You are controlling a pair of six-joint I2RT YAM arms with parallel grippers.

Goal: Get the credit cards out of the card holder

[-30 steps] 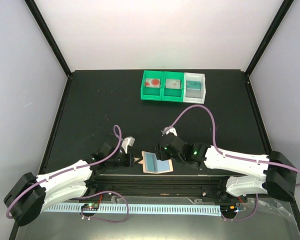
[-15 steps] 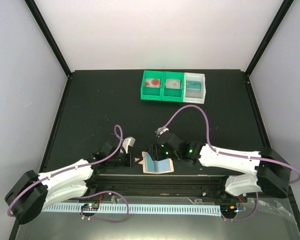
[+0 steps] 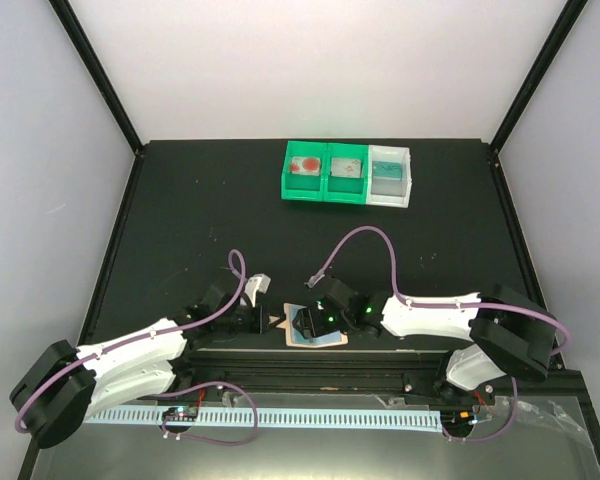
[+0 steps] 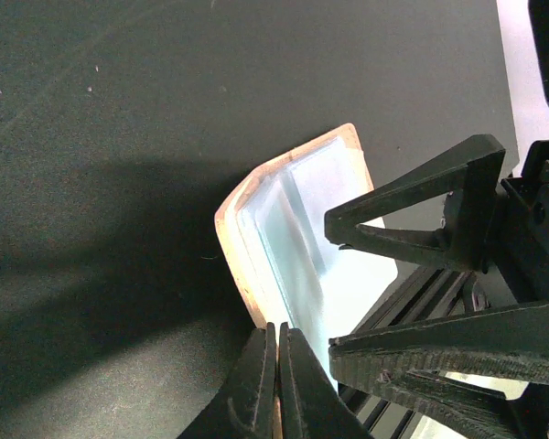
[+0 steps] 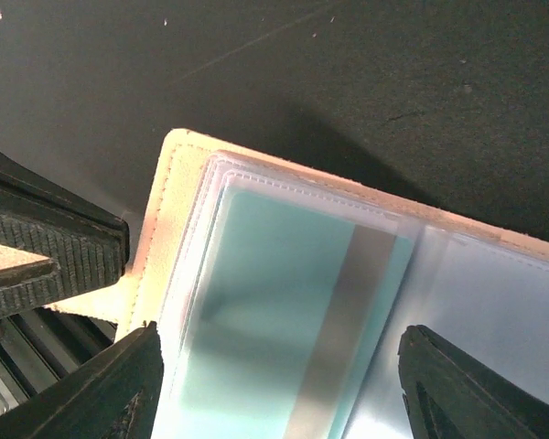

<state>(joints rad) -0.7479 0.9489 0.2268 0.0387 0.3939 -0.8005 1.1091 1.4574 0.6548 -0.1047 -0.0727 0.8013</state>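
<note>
At the near edge of the black surface (image 3: 200, 220), right in front of the two arms, lies one card holder (image 3: 330, 340). It is open, and it is pink-tan on the outside. Its left flap is tipped up a little. Inside are a few clear sleeves (image 5: 210, 210), one on top of the other, but I cannot tell how many. One card (image 5: 274, 274) shows in the top sleeve. It is light teal with one grey stripe (image 5: 343, 311) across it. I cannot tell if more cards sit under it.

There are two pincers. The left pincer (image 4: 276, 334) is clenched on the left edge of the card holder. Its two fingers are pressed tight with the thin pink edge between them. The right pincer (image 5: 279, 352) is spread wide and is grasping nothing. It hangs just over the open holder, with one finger out at each side of the card. The card is inside its sleeve.

At the far edge of the surface stand three bins in a row, side by side. There are two green bins (image 3: 306, 195) and one white bin (image 3: 390, 199). They are well apart from the card holder, with a wide stretch of black surface between.

On the near side, a metal rail (image 3: 310, 360) runs just beside the holder, so there is little room that way.
</note>
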